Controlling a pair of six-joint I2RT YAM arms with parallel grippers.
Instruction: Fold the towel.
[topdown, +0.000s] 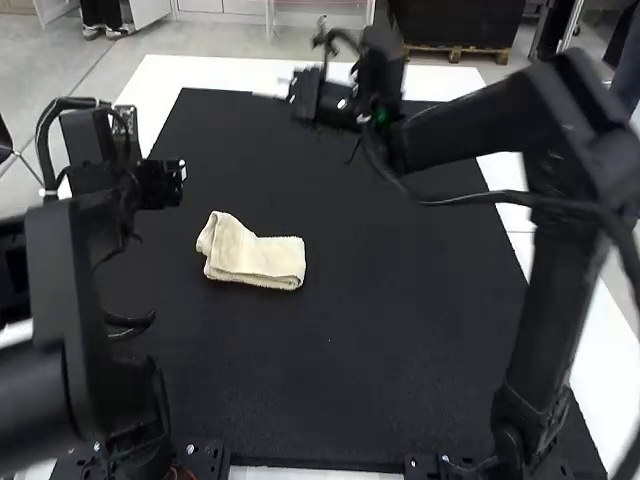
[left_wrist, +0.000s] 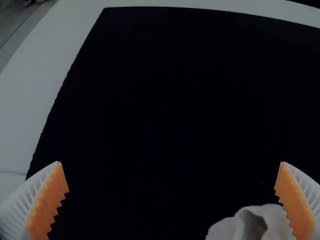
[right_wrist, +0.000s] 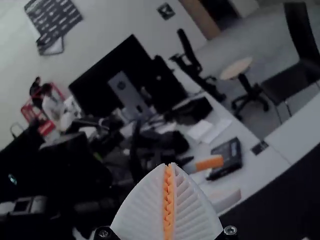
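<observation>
For finishing this fold well, I am judging that I should be bringing the left claw (left_wrist: 170, 175) low and level, taking only the loose, puffed end of the towel (topdown: 258, 262), then laying it flat without dragging the layers below. If I am pinching too deep, the whole bundle could be sliding or opening. The towel is already looking folded into a small, thick strip, so I am guessing that mostly tidying is remaining. It is lying on the black mat (topdown: 330, 400), nearer the left edge than the right, its puffed end facing that left edge. My left claw is holding its fingers wide apart, with the towel nearer to one finger than to the middle. The right claw (right_wrist: 169, 167) is pressing its fingers together, empty, near the mat's far edge.
</observation>
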